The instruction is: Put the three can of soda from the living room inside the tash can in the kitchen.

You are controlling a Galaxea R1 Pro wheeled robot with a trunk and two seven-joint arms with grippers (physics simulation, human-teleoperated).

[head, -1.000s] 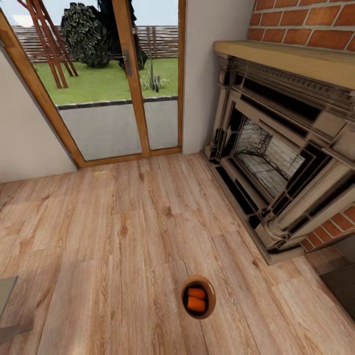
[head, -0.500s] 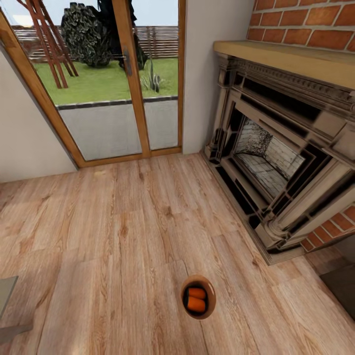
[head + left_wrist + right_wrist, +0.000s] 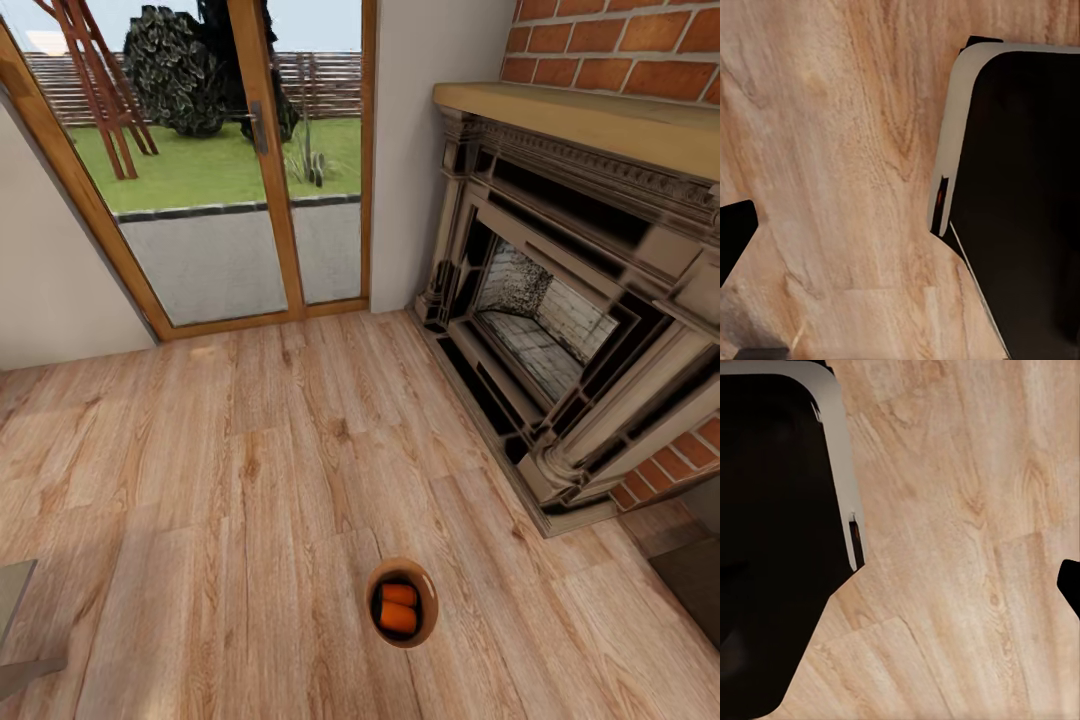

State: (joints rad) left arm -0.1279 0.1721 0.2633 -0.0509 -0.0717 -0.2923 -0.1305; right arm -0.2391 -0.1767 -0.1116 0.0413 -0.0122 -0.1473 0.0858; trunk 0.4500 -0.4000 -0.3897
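On the wood floor (image 3: 250, 480) ahead of me, glazed wooden doors (image 3: 230, 160) stand left. Mid-floor sits the tash can (image 3: 401, 603), holding two orange soda cans (image 3: 398, 608) lying side by side. The brick fireplace (image 3: 570, 300) is right. I cannot tell either gripper's state.

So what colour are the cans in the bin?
Orange cans, inside the brown-walled bin; head view shows them best.

A large black body panel (image 3: 1020, 210) with a pale grey rounded rim is showing in the left wrist view, a small red mark sitting in a slot at its edge. The same black panel (image 3: 772, 540) is showing in the right wrist view.
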